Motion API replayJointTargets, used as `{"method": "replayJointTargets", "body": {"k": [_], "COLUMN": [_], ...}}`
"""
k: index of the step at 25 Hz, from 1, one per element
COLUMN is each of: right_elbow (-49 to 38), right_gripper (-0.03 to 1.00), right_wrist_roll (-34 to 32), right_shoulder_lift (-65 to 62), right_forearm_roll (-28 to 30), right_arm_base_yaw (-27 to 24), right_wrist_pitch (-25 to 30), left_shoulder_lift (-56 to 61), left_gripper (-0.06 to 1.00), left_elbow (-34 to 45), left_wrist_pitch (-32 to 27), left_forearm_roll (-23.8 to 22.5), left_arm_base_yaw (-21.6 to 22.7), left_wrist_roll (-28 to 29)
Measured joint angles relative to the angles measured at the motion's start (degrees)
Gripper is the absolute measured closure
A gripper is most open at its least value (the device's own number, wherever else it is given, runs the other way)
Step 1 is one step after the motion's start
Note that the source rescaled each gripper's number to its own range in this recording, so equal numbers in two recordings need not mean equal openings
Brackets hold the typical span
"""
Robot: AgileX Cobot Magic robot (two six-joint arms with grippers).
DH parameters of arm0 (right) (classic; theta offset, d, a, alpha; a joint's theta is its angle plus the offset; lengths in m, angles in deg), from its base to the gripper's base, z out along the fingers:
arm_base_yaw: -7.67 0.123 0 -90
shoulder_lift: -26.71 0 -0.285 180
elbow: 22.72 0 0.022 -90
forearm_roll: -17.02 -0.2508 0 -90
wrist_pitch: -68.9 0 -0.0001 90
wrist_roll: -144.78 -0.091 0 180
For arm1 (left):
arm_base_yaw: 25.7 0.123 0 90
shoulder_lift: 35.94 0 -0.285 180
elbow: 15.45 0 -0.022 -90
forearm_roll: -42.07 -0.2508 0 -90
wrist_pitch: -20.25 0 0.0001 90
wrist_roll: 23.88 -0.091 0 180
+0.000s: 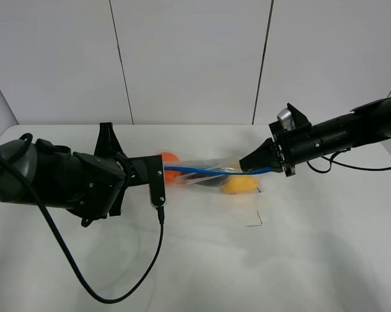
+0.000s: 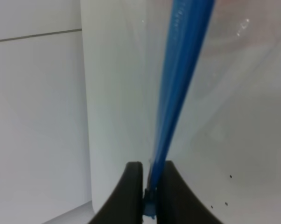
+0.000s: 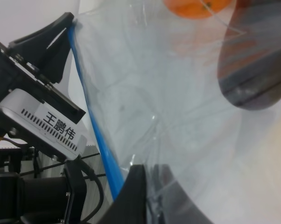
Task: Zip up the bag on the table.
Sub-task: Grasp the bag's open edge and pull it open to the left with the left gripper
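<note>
Here both arms reach in low from opposite sides toward the middle of the white matte tabletop (image 1: 247, 260), forearms close to level and wrists pointing at each other. The left fingers (image 1: 155, 170) are pressed together on one end of the blue zipper strip (image 1: 202, 171); the left wrist view shows the two dark, curved fingers (image 2: 131, 196) nipping the strip (image 2: 178, 84) right at their tips. The right fingers (image 1: 252, 159) come in slightly nose-down and are clamped on the other end of the bag (image 1: 212, 166). In the right wrist view the black fingers (image 3: 131, 200) pinch clear film just beside the strip (image 3: 91, 121).

The bag hangs stretched between the two arms, toward the far side of the tabletop, with the strip running along its upper edge as a thin, taut line. Whether its lower edge rests on the surface I cannot tell. The plastic is clear, glossy and creased — light catches its folds. Through it show a round orange fruit (image 1: 170, 159) near the left fingers, a dark purple one (image 1: 212, 182) in the middle and a smooth yellow one (image 1: 239, 184) low down near the right fingers. A black cable (image 1: 117, 296) loops from the left arm across the near tabletop.
</note>
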Motion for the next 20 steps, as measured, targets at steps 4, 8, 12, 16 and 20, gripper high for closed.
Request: {"method": "replayJointTargets", "body": {"k": [4, 8, 12, 16, 20], "right_elbow": [0.0, 0.0, 0.0, 0.0, 0.0], "right_gripper": [0.97, 0.97, 0.97, 0.97, 0.97], "right_wrist_roll": [0.0, 0.0, 0.0, 0.0, 0.04], "right_shoulder_lift": [0.0, 0.0, 0.0, 0.0, 0.0], "right_forearm_roll": [0.0, 0.77, 0.8, 0.8, 0.8], "right_arm_base_yaw": [0.0, 0.0, 0.0, 0.0, 0.0], "right_wrist_pitch": [0.0, -0.05, -0.05, -0.05, -0.05], "left_shoulder_lift": [0.0, 0.0, 0.0, 0.0, 0.0], "left_gripper": [0.93, 0.7, 0.32, 0.19, 0.17], "left_elbow": [0.0, 0.07, 0.07, 0.07, 0.07], "left_wrist_pitch": [0.0, -1.76, -2.3, -2.63, -3.85], "left_forearm_roll": [0.0, 0.39, 0.63, 0.68, 0.68], "left_arm_base_yaw": [0.0, 0.59, 0.68, 0.73, 0.73], "left_wrist_roll": [0.66, 1.07, 3.4, 5.16, 5.55]}}
